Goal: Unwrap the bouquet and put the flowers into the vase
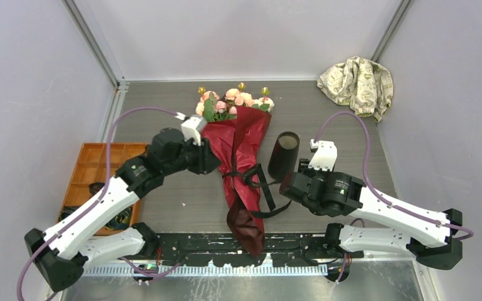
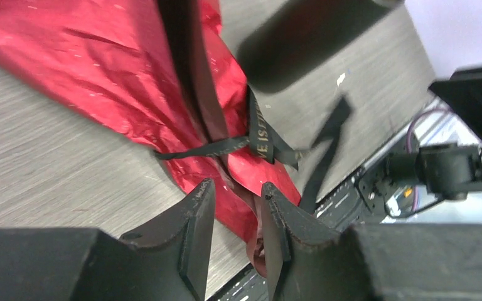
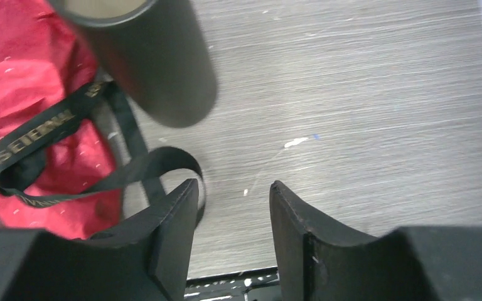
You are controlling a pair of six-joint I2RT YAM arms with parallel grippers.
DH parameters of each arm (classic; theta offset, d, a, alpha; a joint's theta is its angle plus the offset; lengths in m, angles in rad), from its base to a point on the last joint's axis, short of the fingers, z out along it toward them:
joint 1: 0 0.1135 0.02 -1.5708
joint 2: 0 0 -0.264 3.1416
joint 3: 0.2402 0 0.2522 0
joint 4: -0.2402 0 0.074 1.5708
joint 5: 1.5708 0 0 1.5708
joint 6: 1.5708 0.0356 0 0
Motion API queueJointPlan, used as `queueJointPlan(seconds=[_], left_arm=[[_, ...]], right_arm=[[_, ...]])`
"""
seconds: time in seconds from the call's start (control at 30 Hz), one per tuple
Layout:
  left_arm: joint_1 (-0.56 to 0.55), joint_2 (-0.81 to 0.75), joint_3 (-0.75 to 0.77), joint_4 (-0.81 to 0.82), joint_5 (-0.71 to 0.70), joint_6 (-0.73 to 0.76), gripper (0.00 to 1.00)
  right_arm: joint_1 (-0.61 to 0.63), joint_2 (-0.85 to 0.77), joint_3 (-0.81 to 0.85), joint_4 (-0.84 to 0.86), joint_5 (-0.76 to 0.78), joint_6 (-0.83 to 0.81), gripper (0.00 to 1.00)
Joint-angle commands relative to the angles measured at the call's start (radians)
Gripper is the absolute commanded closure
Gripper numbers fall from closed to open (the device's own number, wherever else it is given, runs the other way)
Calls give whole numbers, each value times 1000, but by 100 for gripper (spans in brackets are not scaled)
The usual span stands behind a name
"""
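Bouquet (image 1: 238,157) lies wrapped mid-frame on the table (image 1: 157,122) in the top view, flowers (image 1: 235,100) toward the upper edge, black ribbon (image 1: 260,185) looped round it (tails trailing lower right). The vase (image 1: 283,153) stands just right of it. Left hand (image 2: 238,191) is partly apart at the red paper; whether it grips, I cannot tell. Right hand (image 3: 233,185) gapes, holding nothing.

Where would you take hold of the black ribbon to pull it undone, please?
Take a loose tail of the black ribbon, where it trails off the red wrap onto the table near the vase. Come from the right with the open right gripper, fingers straddling the flat band. There it lies clear of the paper, unlike the knot.
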Motion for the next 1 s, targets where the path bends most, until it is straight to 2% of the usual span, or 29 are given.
queueJointPlan(seconds=[0.0, 0.13, 0.27, 0.37, 0.63, 0.77, 0.97], left_arm=[[-123, 92, 47, 83, -82, 81, 64], [-177, 186, 43, 98, -175, 135, 61], [-178, 235, 21, 142, -190, 171, 55], [-178, 267, 18, 164, -192, 196, 49], [-178, 388, 50, 177, -104, 224, 38], [-178, 431, 45, 175, -53, 245, 39], [-178, 490, 22, 231, -82, 254, 43]], right_arm=[[0, 18, 71, -211, 166, 220, 46], [-1, -43, 64, -72, 131, 117, 44], [0, -130, -16, 187, 14, -69, 43], [0, -146, -58, 297, -48, -134, 42], [-1, -82, -59, 366, -99, -204, 42], [0, -83, -72, 394, -108, -219, 42], [-1, -110, -94, 423, -110, -230, 42]])
